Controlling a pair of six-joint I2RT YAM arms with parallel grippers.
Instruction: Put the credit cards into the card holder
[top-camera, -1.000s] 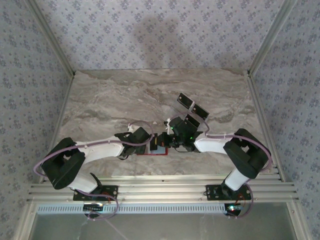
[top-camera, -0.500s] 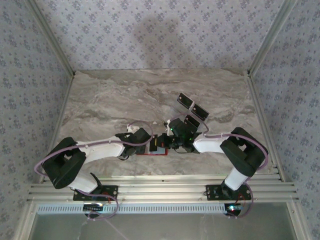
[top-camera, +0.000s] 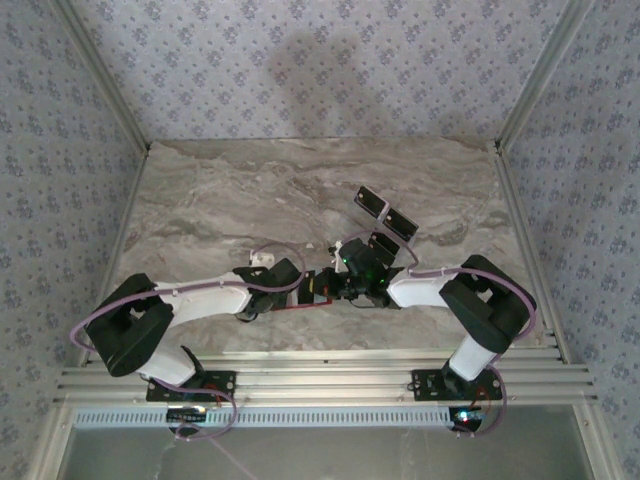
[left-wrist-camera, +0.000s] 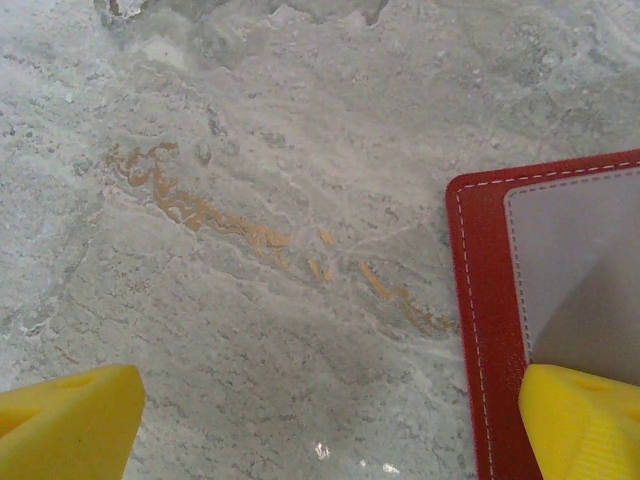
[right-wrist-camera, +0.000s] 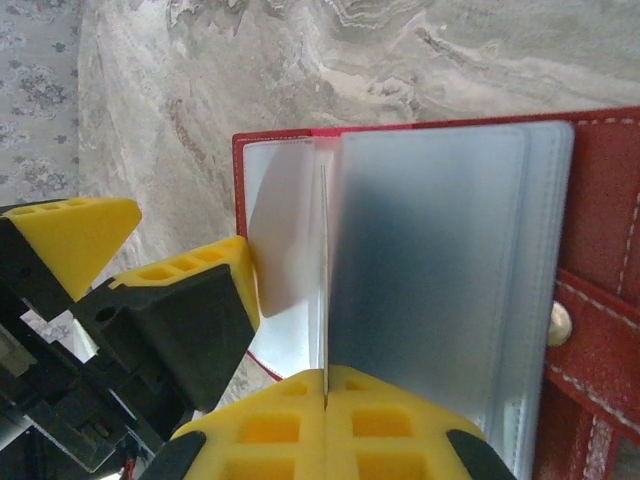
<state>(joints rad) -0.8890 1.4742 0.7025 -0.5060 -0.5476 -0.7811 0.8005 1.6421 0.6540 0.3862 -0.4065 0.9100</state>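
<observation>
Red wallet (right-wrist-camera: 600, 200) is lying open just beneath both grippers. The right gripper (right-wrist-camera: 326, 388) is pinching tight on a thin sheet (right-wrist-camera: 325, 280) seen edge-on among the clear sleeves (right-wrist-camera: 430, 280); card or sleeve, I cannot tell. The left gripper (left-wrist-camera: 325, 425) is gaping wide, holding nothing, one finger (left-wrist-camera: 580, 420) hanging over the wallet's edge.

The right gripper (right-wrist-camera: 327, 400), bottom centre, pinches a frosted plastic sleeve (right-wrist-camera: 326, 280) of the red leather card holder (right-wrist-camera: 600, 200), which lies open on the marble counter (right-wrist-camera: 250, 70).
</observation>
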